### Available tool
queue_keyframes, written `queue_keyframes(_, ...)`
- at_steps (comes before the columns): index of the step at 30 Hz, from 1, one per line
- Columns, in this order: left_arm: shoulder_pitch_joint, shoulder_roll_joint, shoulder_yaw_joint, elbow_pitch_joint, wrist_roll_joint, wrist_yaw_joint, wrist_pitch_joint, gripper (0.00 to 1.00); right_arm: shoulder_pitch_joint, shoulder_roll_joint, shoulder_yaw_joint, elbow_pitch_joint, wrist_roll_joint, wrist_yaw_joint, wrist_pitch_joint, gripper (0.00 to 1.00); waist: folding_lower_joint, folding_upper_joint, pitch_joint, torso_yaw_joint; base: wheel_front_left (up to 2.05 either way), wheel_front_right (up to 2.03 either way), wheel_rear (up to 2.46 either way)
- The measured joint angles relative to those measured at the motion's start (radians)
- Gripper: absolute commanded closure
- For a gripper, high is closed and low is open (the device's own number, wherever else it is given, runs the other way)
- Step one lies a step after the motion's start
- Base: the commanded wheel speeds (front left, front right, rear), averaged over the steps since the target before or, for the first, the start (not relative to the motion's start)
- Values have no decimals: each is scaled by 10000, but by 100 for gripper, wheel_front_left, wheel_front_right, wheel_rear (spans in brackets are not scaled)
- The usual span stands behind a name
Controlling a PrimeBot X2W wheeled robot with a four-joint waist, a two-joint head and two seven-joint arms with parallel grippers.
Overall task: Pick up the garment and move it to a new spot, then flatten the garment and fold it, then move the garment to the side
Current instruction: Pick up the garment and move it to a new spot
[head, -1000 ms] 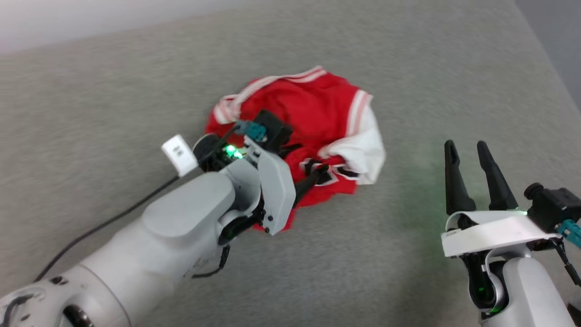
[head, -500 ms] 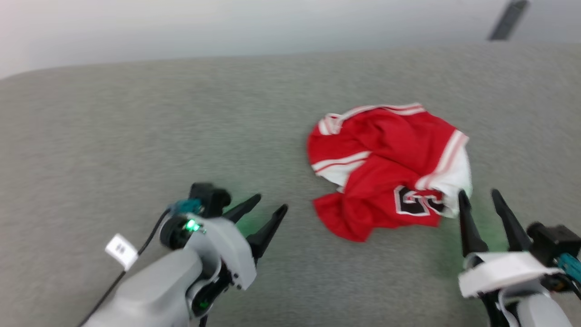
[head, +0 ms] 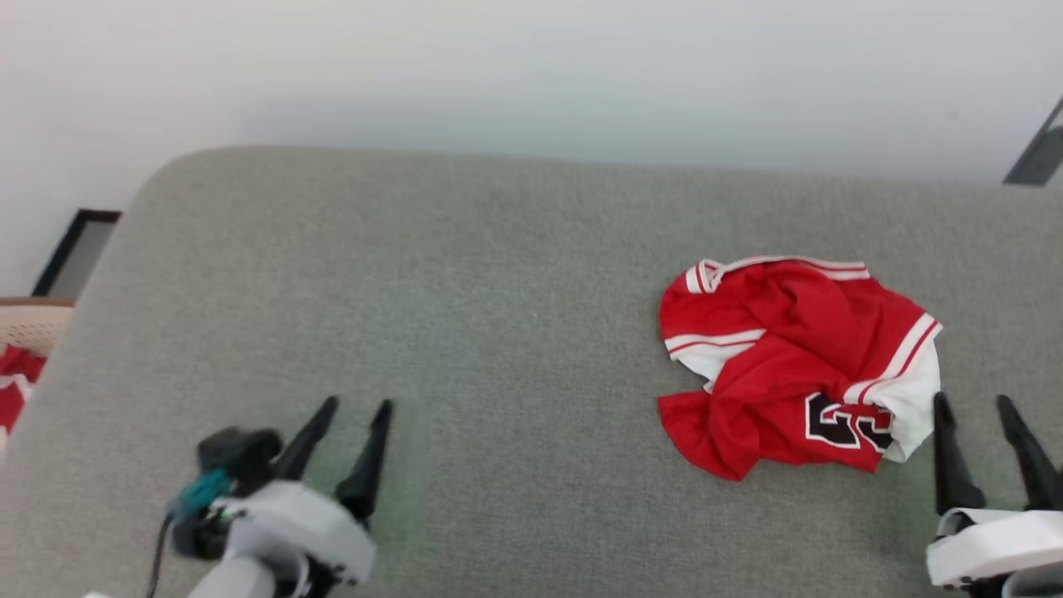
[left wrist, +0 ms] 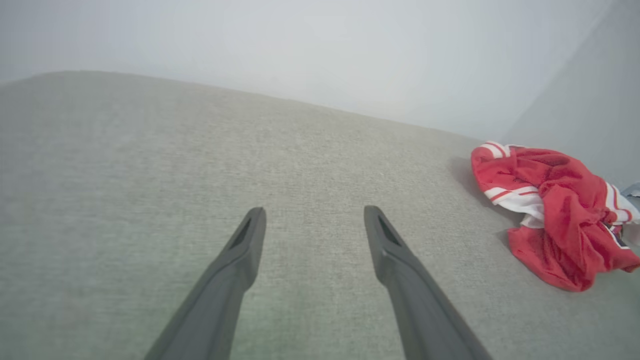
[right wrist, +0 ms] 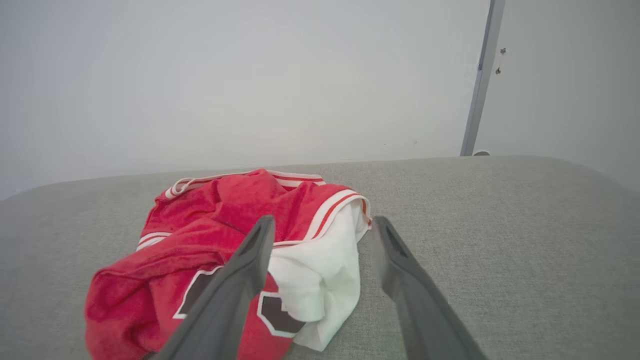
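Observation:
The garment (head: 789,365), a red jersey with white sleeves, striped trim and black numerals, lies crumpled on the right part of the grey padded surface (head: 498,316). It also lies at the right edge of the left wrist view (left wrist: 555,210) and low in the middle of the right wrist view (right wrist: 235,240). My left gripper (head: 357,405) (left wrist: 315,215) stands open at the lower left, far from the cloth, nothing between its fingers. My right gripper (head: 973,400) (right wrist: 325,222) is open just right of the garment's white sleeve, holding nothing.
At the far left edge, below the surface, a beige perforated basket (head: 29,320) holds a bunched red-and-white cloth (head: 15,378). A pale wall (head: 531,75) runs behind the surface. A dark frame (head: 71,249) leans at the left.
My left gripper let go of the garment, opened and drew back to the lower left. The head camera turned, so the garment now sits further right in the picture.

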Motion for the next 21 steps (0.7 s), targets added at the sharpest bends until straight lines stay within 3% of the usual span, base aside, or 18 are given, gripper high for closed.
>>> queue_keyframes(3, 881, -81, 1202, -715, 1055, 228, 0, 0, 166, -54, -224, -188, 73, 0, 12, 0, 0, 0, -283, 87, 0, 0, 0)
queue_keyframes(11, 2463, -621, 3645, -2569, 3083, 59, 0, 0, 395, -90, -719, -886, 173, 0, 104, 0, 0, 1, -758, 31, 0, 0, 0)
queue_keyframes(21, 3331, -1325, 4508, -2625, 4102, -303, 0, 0, 630, 203, -815, -1175, 324, 0, 251, 0, 0, 0, -897, -263, 0, 0, 0)
